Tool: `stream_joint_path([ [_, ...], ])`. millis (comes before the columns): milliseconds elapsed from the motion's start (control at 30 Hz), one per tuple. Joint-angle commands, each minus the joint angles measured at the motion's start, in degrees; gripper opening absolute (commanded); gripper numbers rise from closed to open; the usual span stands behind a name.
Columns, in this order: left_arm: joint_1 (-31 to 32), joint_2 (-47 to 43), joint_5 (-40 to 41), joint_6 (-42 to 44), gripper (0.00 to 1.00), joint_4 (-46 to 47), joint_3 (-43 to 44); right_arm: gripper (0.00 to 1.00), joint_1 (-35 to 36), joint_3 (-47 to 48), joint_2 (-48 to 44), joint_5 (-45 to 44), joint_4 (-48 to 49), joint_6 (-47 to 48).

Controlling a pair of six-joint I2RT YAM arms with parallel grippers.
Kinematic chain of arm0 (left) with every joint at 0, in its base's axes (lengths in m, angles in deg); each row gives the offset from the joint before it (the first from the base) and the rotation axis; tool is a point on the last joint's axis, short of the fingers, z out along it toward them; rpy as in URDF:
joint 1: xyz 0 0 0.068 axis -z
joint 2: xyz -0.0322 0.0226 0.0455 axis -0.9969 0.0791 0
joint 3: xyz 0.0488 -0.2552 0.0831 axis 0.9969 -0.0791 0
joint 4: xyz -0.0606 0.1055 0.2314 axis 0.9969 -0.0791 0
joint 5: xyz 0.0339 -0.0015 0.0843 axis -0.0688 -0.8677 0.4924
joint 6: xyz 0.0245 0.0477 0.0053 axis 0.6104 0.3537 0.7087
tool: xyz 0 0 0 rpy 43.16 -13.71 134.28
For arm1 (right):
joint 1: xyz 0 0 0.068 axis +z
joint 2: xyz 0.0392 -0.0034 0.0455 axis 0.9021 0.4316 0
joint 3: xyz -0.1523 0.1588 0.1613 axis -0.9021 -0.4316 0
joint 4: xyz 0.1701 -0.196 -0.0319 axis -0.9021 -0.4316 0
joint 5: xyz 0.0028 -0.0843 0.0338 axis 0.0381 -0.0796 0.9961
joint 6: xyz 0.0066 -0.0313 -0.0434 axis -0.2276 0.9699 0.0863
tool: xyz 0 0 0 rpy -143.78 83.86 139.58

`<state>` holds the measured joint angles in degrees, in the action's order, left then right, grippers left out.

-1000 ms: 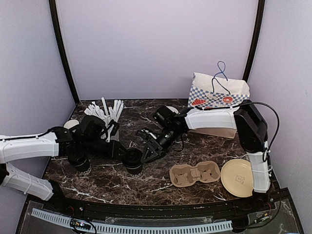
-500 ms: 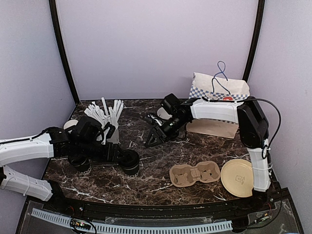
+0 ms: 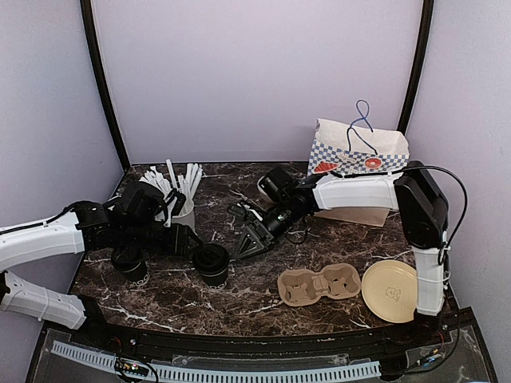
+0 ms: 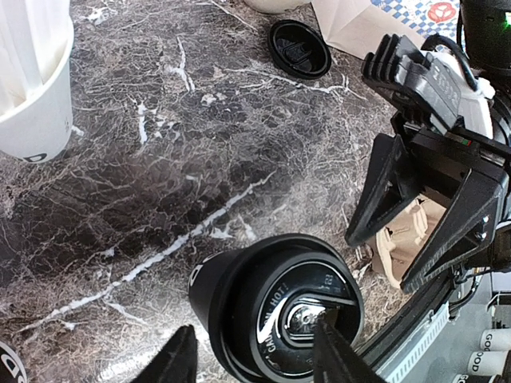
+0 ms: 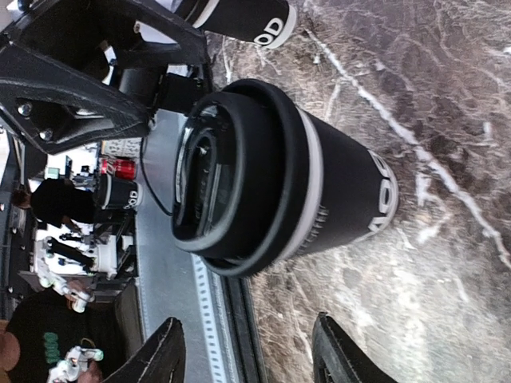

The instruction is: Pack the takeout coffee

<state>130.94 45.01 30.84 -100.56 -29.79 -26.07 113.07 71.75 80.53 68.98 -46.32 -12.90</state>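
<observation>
Coffee cup, black and lidded, stands upright on the marble bench at 9 o'clock from the cardboard carrier. Left gripper and right gripper flank it, both wide, holding nothing.

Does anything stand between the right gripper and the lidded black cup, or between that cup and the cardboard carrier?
Nothing visible does. The right gripper faces the lidded cup with open jaws, and only bare marble tabletop lies between them and on toward the cardboard carrier. The left gripper sits on the cup's other side, off both paths.
</observation>
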Motion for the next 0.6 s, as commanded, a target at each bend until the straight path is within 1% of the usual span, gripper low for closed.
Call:
stream_joint_path([
  [0,-0.47,-0.09,0.06,-0.29,0.49,-1.11,-0.77,0.50,0.91,1.68,2.54,4.48,4.67,-4.66],
  [133,-0.50,-1.46,0.22,-1.09,0.45,-2.17,-1.37,0.48,1.02,2.56,4.03,5.44,6.56,-6.95],
  [333,-0.83,-5.64,1.51,-4.23,0.44,-3.27,-3.78,0.50,1.28,3.86,5.26,5.53,7.07,-8.21],
  [567,-2.00,-3.40,-1.91,-5.09,0.44,0.72,-5.64,0.45,1.28,3.99,7.21,5.52,8.58,-10.81],
])
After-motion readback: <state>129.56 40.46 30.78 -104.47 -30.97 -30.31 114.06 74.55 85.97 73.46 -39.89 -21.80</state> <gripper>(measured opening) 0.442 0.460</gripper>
